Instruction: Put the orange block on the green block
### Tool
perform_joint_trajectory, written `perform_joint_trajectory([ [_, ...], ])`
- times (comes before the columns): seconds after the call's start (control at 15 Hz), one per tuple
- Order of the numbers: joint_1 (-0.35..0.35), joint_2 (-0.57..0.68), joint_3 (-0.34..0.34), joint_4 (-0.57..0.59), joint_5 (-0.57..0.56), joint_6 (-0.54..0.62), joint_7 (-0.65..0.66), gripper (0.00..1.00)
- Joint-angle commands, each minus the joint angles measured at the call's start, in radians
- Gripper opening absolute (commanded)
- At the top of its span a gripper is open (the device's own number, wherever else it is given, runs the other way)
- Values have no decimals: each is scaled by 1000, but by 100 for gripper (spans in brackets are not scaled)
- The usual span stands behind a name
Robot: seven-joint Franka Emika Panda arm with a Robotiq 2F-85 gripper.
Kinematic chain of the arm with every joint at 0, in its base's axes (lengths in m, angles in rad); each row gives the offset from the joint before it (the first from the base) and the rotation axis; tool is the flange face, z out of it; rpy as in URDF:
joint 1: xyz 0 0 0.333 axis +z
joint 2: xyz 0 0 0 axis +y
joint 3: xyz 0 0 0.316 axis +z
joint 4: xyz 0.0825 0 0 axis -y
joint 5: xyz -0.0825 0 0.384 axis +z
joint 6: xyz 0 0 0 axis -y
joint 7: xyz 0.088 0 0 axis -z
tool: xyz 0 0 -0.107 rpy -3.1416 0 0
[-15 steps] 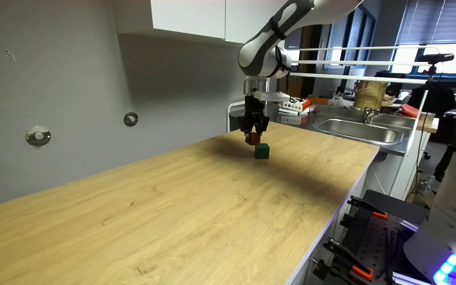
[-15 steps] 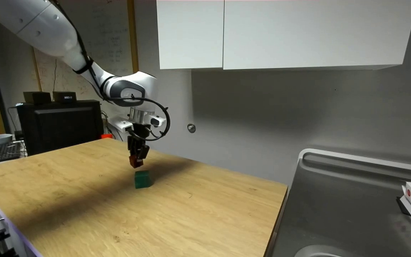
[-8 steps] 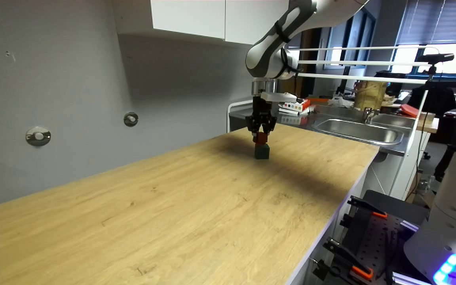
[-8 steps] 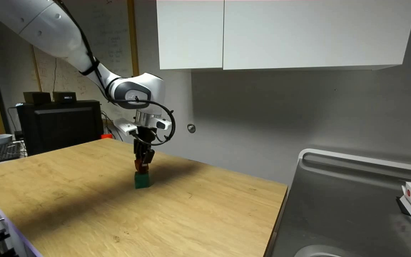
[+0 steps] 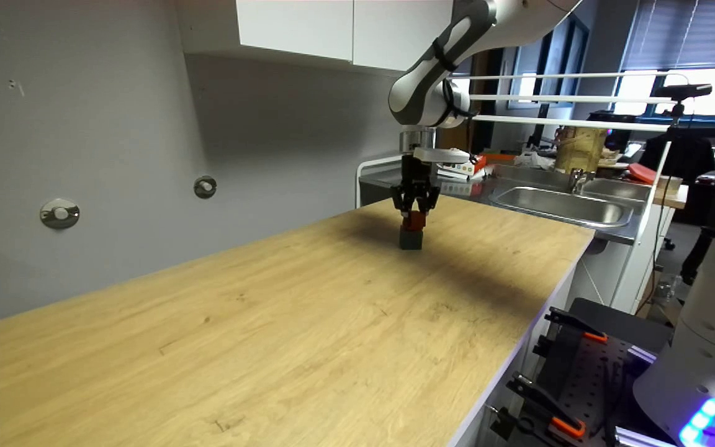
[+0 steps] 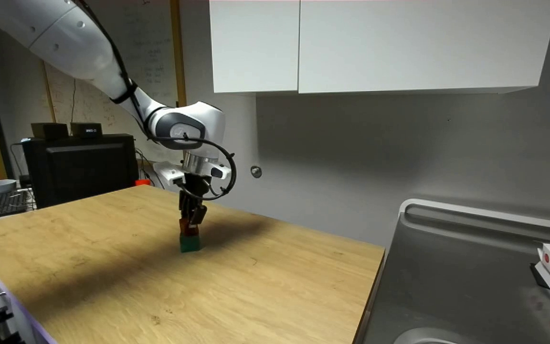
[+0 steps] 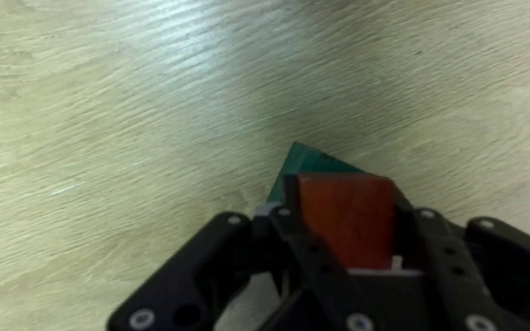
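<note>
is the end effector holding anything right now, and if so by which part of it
Yes: the orange block, clamped in the end effector by two opposite sides, as the wrist view shows. The green block is below, outside the grip.

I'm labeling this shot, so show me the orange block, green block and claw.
Orange block (image 7: pixel 347 219), wrist view: its visible face.
Green block (image 6: pixel 189 244), in an exterior view: its camera-facing side.
Claw (image 5: pixel 416 215), in an exterior view: between its fingertips.

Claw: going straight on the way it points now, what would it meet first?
Likely the green block, just under the orange block that the claw holds. They look touching or nearly so in both exterior views; I can't tell which.
</note>
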Motion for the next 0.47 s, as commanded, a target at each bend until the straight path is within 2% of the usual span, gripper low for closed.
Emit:
perform_joint_trajectory([
  [0.0,0,8,1,24,14,-46,-4,74],
  [0.2,4,7,1,27,7,-63,-1,97],
  [0.27,6,5,1,29,5,-75,0,100],
  [0.4,12,2,-2,33,-4,-85,14,100],
])
